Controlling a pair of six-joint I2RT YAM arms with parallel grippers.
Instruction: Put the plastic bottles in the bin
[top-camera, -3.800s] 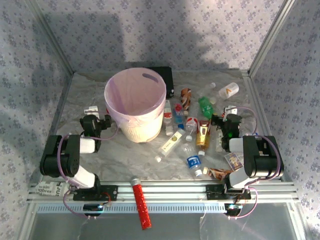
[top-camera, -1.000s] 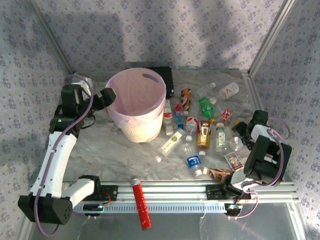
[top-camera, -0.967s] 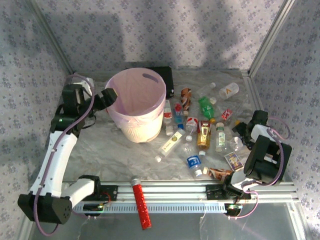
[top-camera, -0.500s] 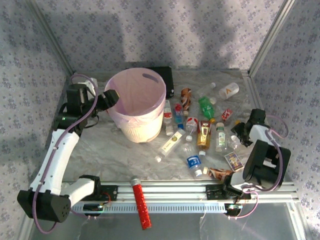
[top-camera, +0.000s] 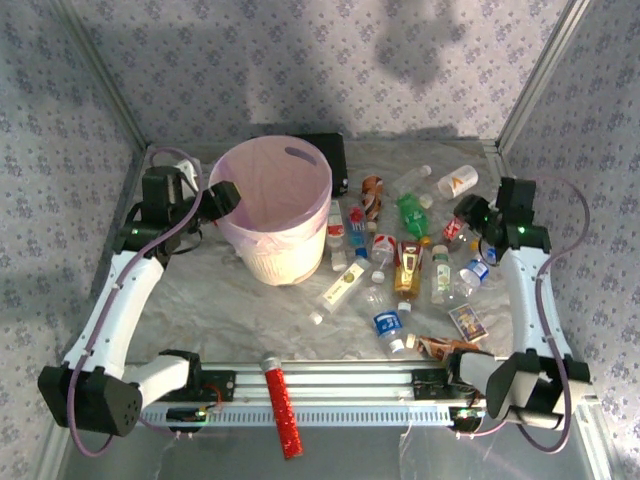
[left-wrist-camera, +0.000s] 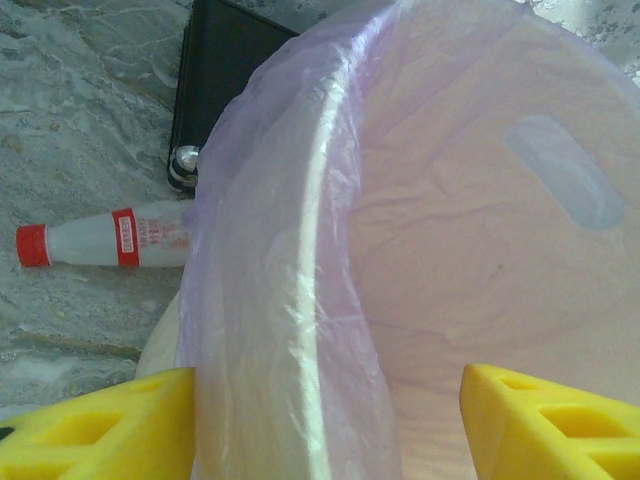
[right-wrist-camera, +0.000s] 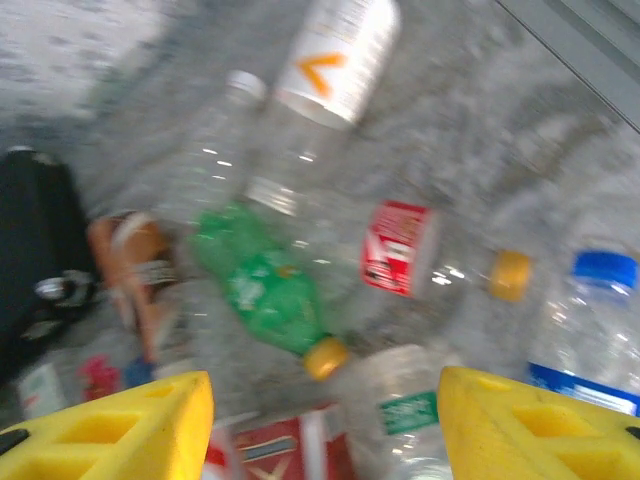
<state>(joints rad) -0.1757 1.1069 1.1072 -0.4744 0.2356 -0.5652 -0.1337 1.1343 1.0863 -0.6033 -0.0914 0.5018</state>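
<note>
The plastic bottles (top-camera: 405, 268) lie crowded on the desk (top-camera: 250, 315) right of the bin (top-camera: 288, 250), many touching. I count about fifteen there, though overlaps blur the exact number, plus one red-capped bottle (left-wrist-camera: 100, 240) outside the bin beside the one black box (left-wrist-camera: 225, 95); none are visible inside the bin. The right pincer (right-wrist-camera: 326, 390) hangs spread and empty above the green bottle (right-wrist-camera: 262, 285) and a red-labelled bottle (right-wrist-camera: 398, 250); closing here could catch two at once or squirt a round one away. The left pincer (left-wrist-camera: 328, 385), spread and empty, has the bin's left rim between its fingers and may snag the liner (left-wrist-camera: 250, 250) or tip the bin. There is one bin, one red glittery tube (top-camera: 282, 405) and one card (top-camera: 467, 322).
</note>
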